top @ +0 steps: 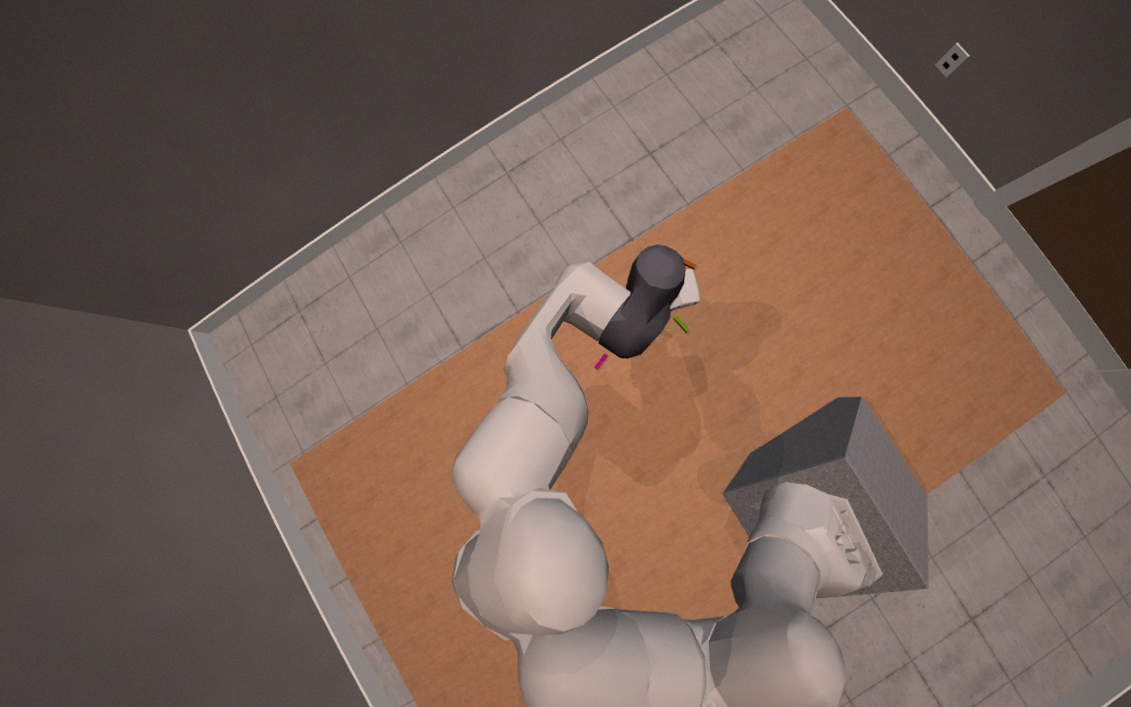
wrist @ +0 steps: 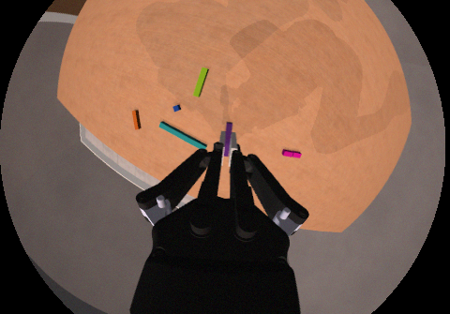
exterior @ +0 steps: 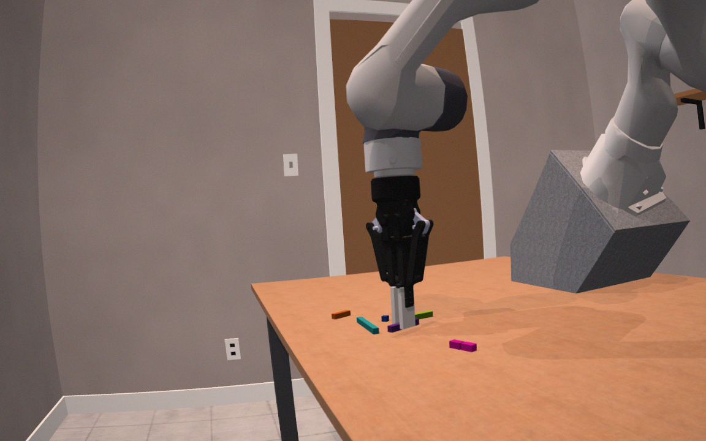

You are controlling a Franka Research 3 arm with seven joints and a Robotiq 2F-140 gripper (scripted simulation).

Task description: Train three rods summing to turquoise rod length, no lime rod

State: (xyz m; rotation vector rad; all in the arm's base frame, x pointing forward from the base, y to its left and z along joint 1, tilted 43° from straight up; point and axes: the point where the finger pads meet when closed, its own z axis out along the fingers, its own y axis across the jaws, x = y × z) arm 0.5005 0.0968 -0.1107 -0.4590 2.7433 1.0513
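My gripper [exterior: 404, 322] [wrist: 227, 139] points straight down near the table's far left corner and is shut on the purple rod [exterior: 393, 327] [wrist: 229, 134], low at the table top. The turquoise rod [exterior: 368, 325] [wrist: 183, 136] lies just left of it. The small blue rod [exterior: 384, 318] [wrist: 176, 107] lies behind, and the orange rod [top: 690, 262] [exterior: 340, 314] [wrist: 137, 119] lies further left. The lime rod [top: 681, 324] [exterior: 424, 315] [wrist: 201, 82] lies just right of the fingers. Two magenta rods [top: 600, 361] [exterior: 463, 345] [wrist: 292, 153], laid end to end, lie apart to the right. In the overhead view the wrist hides my fingers.
The wooden table [exterior: 509, 383] [top: 816, 263] has its left edge close to the rods. The robot's grey base block [exterior: 580, 246] [top: 859, 457] stands at the right. The arm's shadow falls across the middle.
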